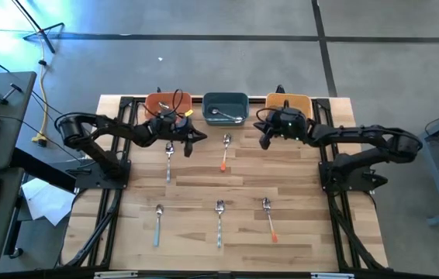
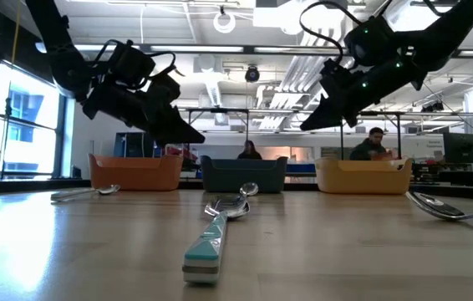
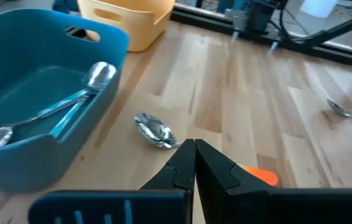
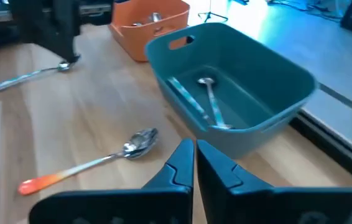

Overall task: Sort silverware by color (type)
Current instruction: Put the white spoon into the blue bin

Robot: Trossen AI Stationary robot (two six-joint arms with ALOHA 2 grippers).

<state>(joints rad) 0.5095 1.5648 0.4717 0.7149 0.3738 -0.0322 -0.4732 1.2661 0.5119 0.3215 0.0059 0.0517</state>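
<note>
Silverware: five pieces loose on the desk (image 1: 297, 232). Orange-handled spoon (image 1: 225, 153) mid-desk, near the teal bowl (image 1: 226, 108); blue-handled spoon (image 1: 168, 160) to its left; three pieces along the near row. Two lie inside the teal bowl. Left pincer (image 1: 196, 138) clenched, empty, above the desk. Right pincer (image 1: 264, 142) clenched, empty, before the yellow bowl (image 1: 301, 101).

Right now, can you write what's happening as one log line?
left tool: shut, empty | right tool: shut, empty | orange spoon: on table between them | teal bowl: holds silverware
</note>
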